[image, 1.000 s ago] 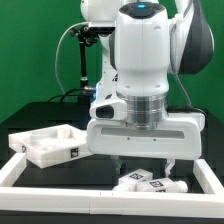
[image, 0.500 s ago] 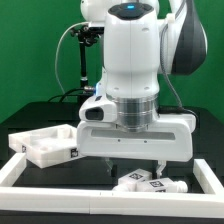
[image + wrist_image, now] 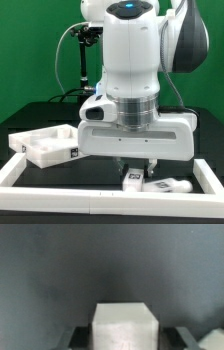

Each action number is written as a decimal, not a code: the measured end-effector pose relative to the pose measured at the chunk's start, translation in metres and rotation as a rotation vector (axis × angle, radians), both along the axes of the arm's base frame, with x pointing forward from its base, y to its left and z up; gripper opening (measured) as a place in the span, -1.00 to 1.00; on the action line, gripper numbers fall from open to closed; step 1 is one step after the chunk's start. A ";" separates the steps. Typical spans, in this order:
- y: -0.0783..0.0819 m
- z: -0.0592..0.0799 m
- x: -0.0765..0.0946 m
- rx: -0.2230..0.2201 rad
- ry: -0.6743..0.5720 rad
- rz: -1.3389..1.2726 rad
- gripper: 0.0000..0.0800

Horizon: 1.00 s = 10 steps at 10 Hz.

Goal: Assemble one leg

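My gripper [image 3: 137, 166] hangs low over the black table, near the front white rim. Its fingers have come in against a short white leg [image 3: 133, 178] that lies on the table and carries a marker tag. In the wrist view the leg [image 3: 127, 317] fills the space between the two dark fingers [image 3: 76, 338], and my gripper [image 3: 128, 341] is closing on it. A second white leg [image 3: 172, 185] lies just beside it, toward the exterior view's right. The white tabletop part [image 3: 45, 148] lies apart, at the exterior view's left.
A white raised rim [image 3: 30, 185] borders the work area at the front and the left. The arm's body [image 3: 130, 70] hides the middle of the table. A black stand with cables [image 3: 84, 60] rises behind, before a green backdrop.
The arm moved a little sideways, then stayed. The fingers went from wide apart to closing on the leg, and the leg turned between them.
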<state>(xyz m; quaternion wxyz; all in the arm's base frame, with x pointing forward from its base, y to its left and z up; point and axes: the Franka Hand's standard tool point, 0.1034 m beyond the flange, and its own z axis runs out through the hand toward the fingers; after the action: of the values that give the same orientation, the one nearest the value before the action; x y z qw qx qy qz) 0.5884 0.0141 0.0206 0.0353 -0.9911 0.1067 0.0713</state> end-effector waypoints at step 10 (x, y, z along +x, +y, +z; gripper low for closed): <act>-0.009 0.033 -0.054 -0.041 0.094 -0.245 -0.29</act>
<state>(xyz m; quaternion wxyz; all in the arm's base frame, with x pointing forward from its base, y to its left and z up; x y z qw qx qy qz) 0.5344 0.0054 0.0536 0.0185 -0.9666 0.2302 0.1108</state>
